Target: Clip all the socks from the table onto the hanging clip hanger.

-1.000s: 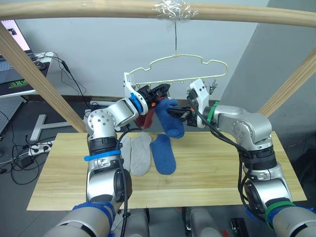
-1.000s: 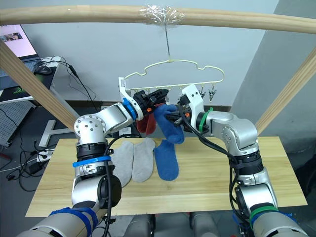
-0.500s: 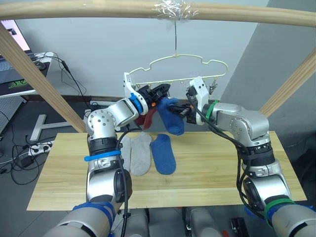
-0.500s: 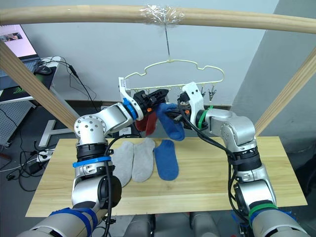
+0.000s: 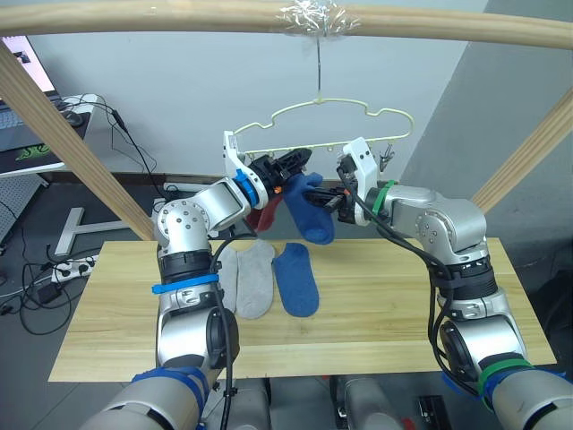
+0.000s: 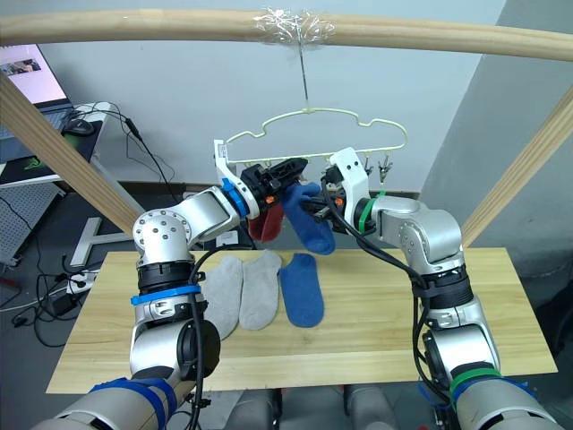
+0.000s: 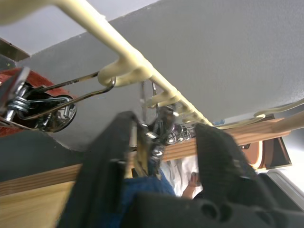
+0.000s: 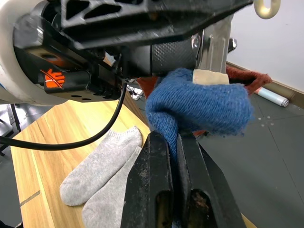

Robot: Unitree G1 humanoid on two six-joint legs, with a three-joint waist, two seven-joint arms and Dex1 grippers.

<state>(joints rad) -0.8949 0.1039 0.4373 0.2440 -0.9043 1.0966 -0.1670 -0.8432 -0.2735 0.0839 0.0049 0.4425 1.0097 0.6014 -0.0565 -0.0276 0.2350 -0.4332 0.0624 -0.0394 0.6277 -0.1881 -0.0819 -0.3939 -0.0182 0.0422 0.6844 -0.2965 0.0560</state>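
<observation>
Under the clip hanger [image 5: 324,125], your left gripper [image 5: 294,167] is opening to let go of one of the metal clips [image 7: 151,137], with a rust red sock [image 5: 261,216] hanging just behind it. Beside it, your right gripper [image 5: 324,202] is pinched tight on a blue sock [image 5: 309,213], holding its cuff up at that clip. On the table [image 5: 376,305] below lie two light grey socks [image 5: 243,279] and another blue sock [image 5: 295,279], side by side.

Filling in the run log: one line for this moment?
right pincer: shut on blue sock | left pincer: at clip | table: three socks left
</observation>
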